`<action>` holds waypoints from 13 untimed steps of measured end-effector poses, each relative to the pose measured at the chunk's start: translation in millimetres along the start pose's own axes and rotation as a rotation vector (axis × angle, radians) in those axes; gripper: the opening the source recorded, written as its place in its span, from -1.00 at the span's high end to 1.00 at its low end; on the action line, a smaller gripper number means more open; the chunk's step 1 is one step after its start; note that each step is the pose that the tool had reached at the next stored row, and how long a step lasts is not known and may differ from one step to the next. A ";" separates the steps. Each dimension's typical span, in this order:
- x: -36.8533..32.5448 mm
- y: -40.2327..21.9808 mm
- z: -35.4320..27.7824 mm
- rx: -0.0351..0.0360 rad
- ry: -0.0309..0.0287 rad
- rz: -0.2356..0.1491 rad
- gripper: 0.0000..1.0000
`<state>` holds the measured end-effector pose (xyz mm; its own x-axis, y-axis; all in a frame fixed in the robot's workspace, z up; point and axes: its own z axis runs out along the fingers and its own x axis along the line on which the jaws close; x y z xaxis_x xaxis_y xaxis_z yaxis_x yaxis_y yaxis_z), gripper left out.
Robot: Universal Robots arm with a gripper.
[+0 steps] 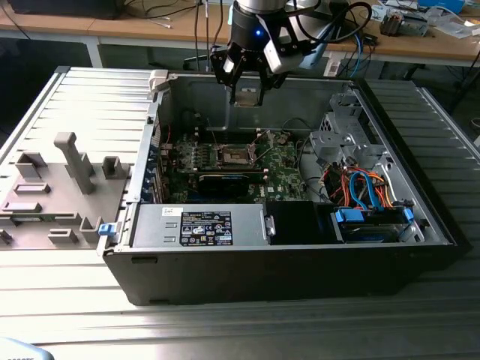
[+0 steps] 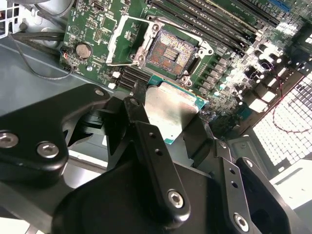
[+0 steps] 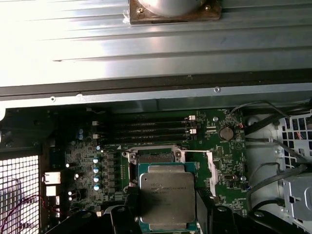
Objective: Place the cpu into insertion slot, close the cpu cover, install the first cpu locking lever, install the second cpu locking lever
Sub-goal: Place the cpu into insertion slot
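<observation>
Hanging level high over the open case (image 1: 300, 277), the cpu (image 2: 170, 105) is clamped on two opposite edges by the gripper (image 2: 168, 119); the insertion slot (image 2: 171, 51) lies bare below, slightly off the chip's centre, cpu cover (image 2: 126, 41) swung open beside it

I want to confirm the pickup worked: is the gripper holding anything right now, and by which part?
The gripper holds the chip by two opposite edges, jaws shut on it. The socket lies open and bare.
</observation>
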<state>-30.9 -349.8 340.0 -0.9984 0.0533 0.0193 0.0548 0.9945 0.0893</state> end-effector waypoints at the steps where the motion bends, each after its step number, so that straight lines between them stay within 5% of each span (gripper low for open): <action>1: 0.0 0.0 0.0 0.0000 -0.0002 0.002 -0.09; 13: 0.0 0.0 0.2 -0.0003 -0.0016 0.017 -0.09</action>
<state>-30.9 -349.8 339.8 -0.9973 0.0706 0.0193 0.0720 0.9934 0.0893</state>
